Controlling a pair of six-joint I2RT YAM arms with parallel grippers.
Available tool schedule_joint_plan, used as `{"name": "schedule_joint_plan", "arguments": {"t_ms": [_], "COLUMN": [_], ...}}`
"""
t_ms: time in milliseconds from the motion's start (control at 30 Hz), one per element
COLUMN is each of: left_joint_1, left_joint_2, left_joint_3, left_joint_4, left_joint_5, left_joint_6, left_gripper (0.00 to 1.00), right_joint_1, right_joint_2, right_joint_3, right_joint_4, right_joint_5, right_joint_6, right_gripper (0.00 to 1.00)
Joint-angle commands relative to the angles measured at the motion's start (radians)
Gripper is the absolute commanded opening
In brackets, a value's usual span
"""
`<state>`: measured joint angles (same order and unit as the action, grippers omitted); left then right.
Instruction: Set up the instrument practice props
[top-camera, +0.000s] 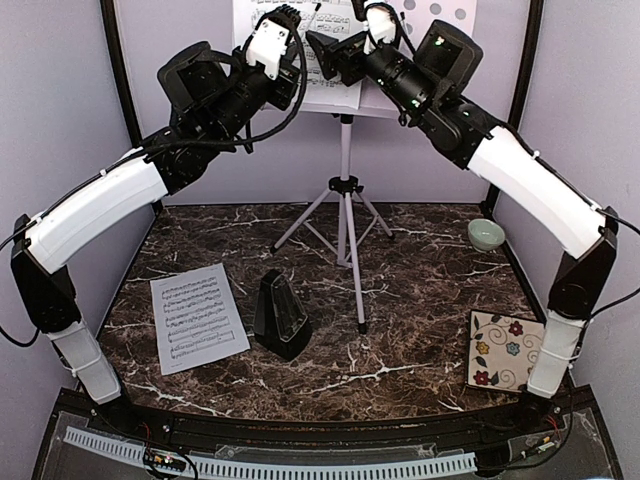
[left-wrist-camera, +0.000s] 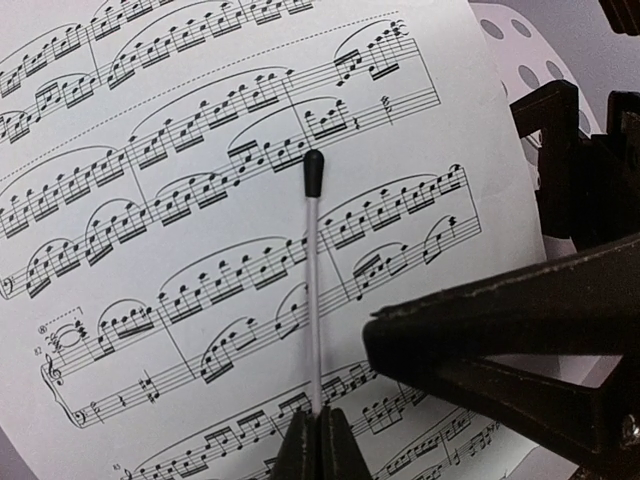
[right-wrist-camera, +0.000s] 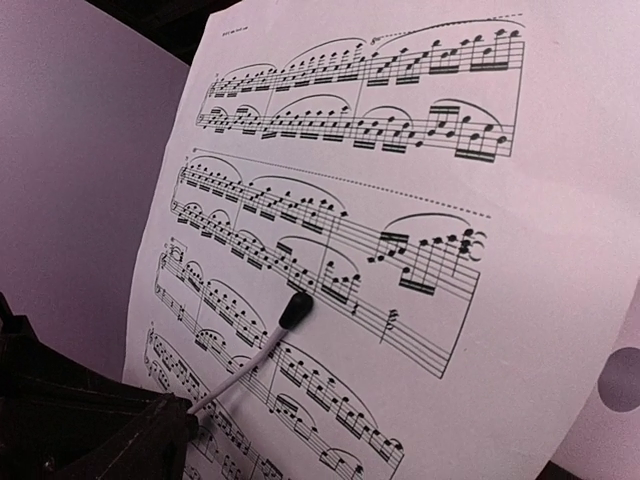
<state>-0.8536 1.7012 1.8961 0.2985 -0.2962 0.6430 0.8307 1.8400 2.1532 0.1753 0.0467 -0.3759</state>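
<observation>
My left tool (left-wrist-camera: 320, 425) is pressed together on the foot of a thin silver rod (left-wrist-camera: 313, 280) with a black tip. I take it for the stand's page retainer. The rod runs up across the printed sheet (left-wrist-camera: 200, 200); I cannot tell whether its tip touches the paper or stands just off it.

My right tool (top-camera: 322, 50) is up beside the left one, at the sheet's right-hand side. In its own view no fingers meet at the bottom, so I read it as spread and holding nothing.

The sheet stands upright against the hole-dotted desk (left-wrist-camera: 530, 70) at the top of the stand (top-camera: 347, 170), whose tripod is planted near the back of the table (top-camera: 420, 290). The second sheet (top-camera: 198, 318) lies flat on the table at front left. The metronome (top-camera: 281, 316) stands just to its right, apart from it and close to one tripod leg.

As I judge it, I am in the step of fixing the first sheet on the desk, roughly the first half of the job.

- **Next, left arm:** lay the rod gently onto the paper and let go without dragging the page sideways.
- **Next, right arm:** back straight off so it does not brush the sheet's edge.
- **After that:** the flat second sheet needs an edge lifted before it can be carried up.
</observation>
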Motion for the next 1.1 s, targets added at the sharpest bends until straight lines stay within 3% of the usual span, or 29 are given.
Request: {"name": "schedule_joint_plan", "arguments": {"t_ms": [0,67,100,133,467,1067], "left_joint_1": [0.006,0.007,0.007,0.007,0.013,0.014], "left_joint_2": [-0.036,-0.037,-0.035,-0.033,-0.021,-0.02], "left_joint_3": [-0.013,-0.013,-0.014,-0.013,-0.002,-0.001], "left_joint_4": [0.002,0.001,0.003,0.003,0.006,-0.009], "left_joint_5": [0.008,0.009,0.009,0.009,0.013,0.011], "left_joint_6": [-0.009,-0.008,-0.008,-0.008,-0.012,-0.011], "left_gripper": [0.0,0.0,0.0,0.0,0.0,0.0], "right_joint_1": [-0.003,-0.004,-0.003,0.0,0.037,0.09], "right_joint_2": [-0.074,-0.093,-0.097,-0.103,-0.128,-0.072], "right_joint_3": [-0.068,-0.103,-0.113,-0.121,-0.18,-0.135], "right_joint_4": [0.08,0.097,0.098,0.095,0.082,0.083], "right_joint_5": [0.055,0.055,0.068,0.072,0.107,0.166], "right_joint_6": [0.034,0.034,0.061,0.067,0.075,0.027], "right_gripper": [0.87,0.87,0.95,0.96,0.96,0.96]}}
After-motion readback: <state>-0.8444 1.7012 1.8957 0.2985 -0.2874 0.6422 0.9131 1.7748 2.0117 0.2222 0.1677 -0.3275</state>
